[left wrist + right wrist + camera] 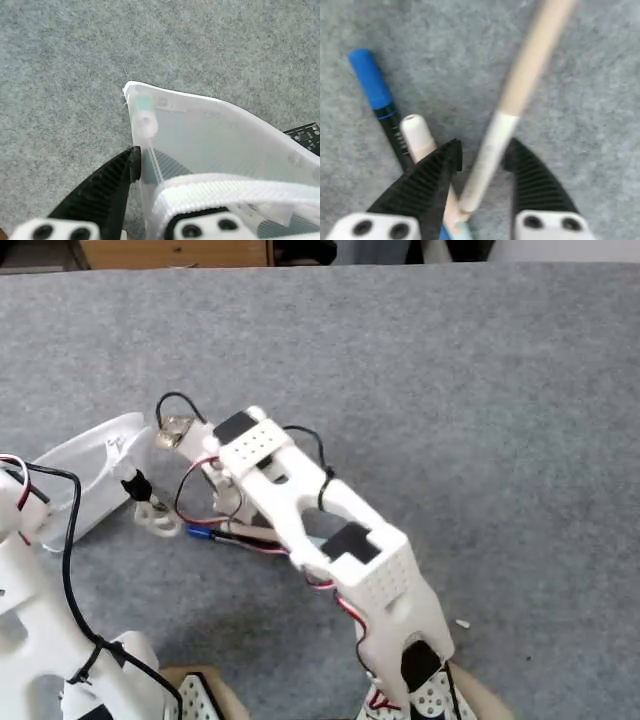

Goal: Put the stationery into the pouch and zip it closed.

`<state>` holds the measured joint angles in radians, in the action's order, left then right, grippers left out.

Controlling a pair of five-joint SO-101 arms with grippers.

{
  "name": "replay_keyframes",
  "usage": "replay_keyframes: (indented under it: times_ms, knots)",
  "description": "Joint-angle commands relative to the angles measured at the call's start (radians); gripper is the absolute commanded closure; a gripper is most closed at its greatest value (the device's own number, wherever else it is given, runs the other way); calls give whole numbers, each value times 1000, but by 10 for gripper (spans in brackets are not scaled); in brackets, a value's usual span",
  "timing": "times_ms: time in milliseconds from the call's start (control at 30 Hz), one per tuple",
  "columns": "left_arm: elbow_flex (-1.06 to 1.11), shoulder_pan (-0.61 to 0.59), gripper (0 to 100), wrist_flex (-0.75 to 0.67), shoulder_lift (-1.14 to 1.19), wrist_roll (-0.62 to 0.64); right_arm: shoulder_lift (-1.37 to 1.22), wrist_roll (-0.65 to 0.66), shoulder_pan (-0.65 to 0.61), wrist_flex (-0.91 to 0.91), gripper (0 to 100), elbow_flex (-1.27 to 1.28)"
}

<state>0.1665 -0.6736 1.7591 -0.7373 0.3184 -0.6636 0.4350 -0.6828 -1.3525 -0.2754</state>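
Left wrist view shows the pouch (210,135), milky and half transparent, with a white woven strap (225,190) along one side. The left gripper (142,167) is clamped on its edge. What lies inside I cannot tell. In the high view the pouch (90,465) is held above the grey table (450,370), beside the right gripper (160,515). The right gripper (484,150) is closing on a tilted beige pen (520,75). Beside it lie a blue-capped pen (372,85) and a white pen (417,135).
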Motion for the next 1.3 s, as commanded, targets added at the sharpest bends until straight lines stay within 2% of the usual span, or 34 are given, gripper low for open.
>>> replay_keyframes:
  times_ms: [0,167,467,600,633,967,1100,1267]
  knots:
    - [-18,-12,972,0,-21,3,-22,-11,54,-25,899,-67]
    - [-18,-12,972,0,-21,2,-54,-8,121,-66,899,-145]
    - [-18,-12,972,0,-21,2,-136,-8,130,-68,904,-157]
    - [-18,-7,972,0,-21,2,-133,-8,130,-68,991,-166]
    - [-18,-5,972,0,-21,2,-133,-8,130,-75,980,-177]
    - [-18,-1,972,2,-20,2,-133,-6,242,-276,985,-466]
    - [-8,77,972,2,-20,2,-133,-6,281,-405,985,-673]
    - [-18,228,973,2,-26,-40,-53,-14,308,-414,986,-763]
